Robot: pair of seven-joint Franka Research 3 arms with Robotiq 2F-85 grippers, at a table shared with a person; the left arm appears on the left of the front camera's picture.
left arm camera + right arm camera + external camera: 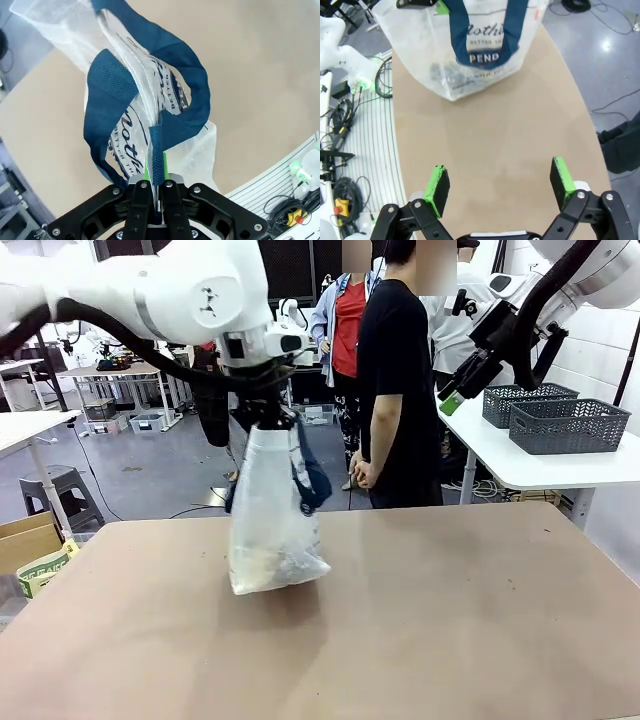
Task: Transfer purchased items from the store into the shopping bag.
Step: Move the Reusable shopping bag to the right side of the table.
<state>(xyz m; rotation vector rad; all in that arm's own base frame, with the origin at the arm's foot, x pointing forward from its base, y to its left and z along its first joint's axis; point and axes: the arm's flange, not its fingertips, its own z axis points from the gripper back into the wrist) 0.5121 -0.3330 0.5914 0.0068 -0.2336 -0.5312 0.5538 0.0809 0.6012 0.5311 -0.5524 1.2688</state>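
1. Left wrist view: left fingers (pixel 155 172) pinch the shopping bag (pixel 150 100) by its navy handle (pixel 165 142)
2. Bag hangs below them, bottom near the bench (pixel 450 620), items (pixel 265 565) apparently inside
3. Right fingers (pixel 500 185) spread, empty; transfer looks nearly done

shopping bag (pixel 268 525): held above table (pixel 450 620), left of centre | person (pixel 397 390): behind table
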